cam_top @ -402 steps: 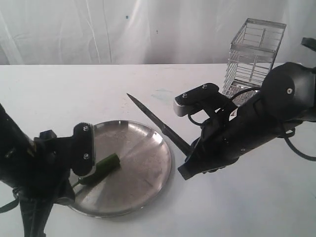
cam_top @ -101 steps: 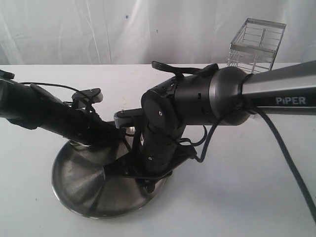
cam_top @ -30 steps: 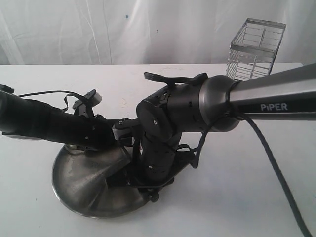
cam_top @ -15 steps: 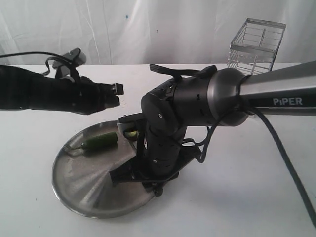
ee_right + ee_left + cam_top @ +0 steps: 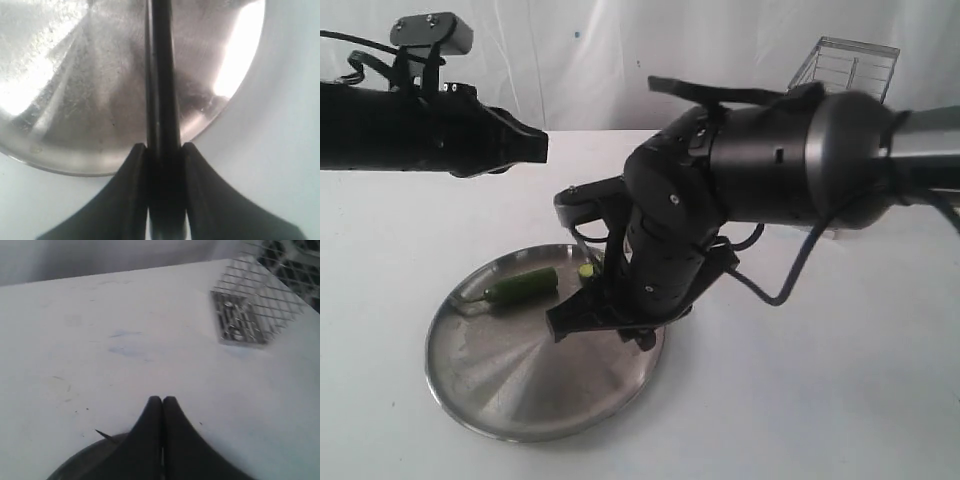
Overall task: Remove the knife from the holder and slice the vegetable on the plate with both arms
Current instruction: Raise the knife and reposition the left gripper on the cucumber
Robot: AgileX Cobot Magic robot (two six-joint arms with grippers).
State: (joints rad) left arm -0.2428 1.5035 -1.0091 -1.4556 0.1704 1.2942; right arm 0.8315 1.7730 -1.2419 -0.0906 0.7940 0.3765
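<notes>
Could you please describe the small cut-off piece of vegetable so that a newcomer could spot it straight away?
Start at the round steel plate. On its far side lies the dark green chilli. Just beyond its blunt end, beside the right arm, sits the cut piece: a tiny stub showing a pale yellow-green face.

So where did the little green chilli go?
In the exterior view the chilli lies on the left part of the steel plate, beside a small cut piece.

White table (image 5: 840,380) carries the steel plate (image 5: 490,400) at 7 o'clock; wire holder (image 5: 845,65) at 1 o'clock.
</notes>
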